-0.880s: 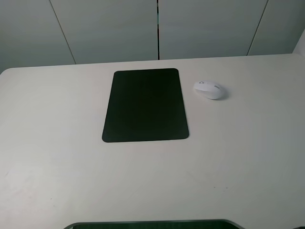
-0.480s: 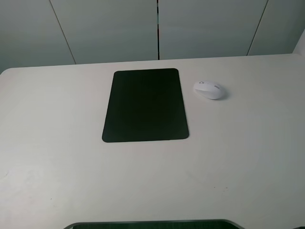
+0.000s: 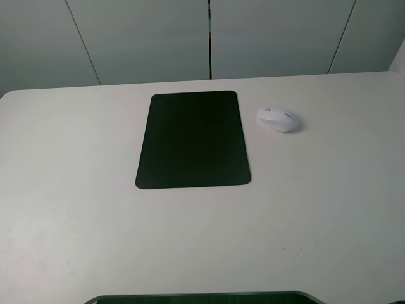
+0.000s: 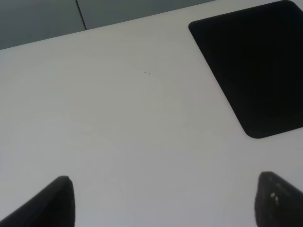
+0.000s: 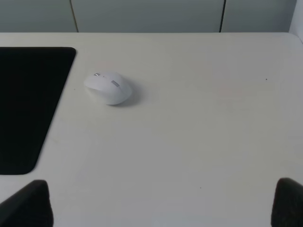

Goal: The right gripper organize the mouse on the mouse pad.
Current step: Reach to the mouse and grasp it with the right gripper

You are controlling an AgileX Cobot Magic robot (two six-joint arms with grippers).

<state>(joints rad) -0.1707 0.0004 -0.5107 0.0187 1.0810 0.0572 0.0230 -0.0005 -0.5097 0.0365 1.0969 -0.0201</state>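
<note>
Jaws wide: left gripper [image 4: 165, 201], right gripper [image 5: 158, 203] | one mouse [image 3: 277, 118] | one mouse pad [image 3: 193, 140]

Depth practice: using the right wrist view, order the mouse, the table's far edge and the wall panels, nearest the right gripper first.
1. Small white rounded mouse, mid-table.
2. Pale table's far edge, behind it.
3. Grey flat wall panels, rearmost.

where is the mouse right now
In the exterior high view the mouse sits on the table just right of the mouse pad, by its far corner, not touching.
</note>
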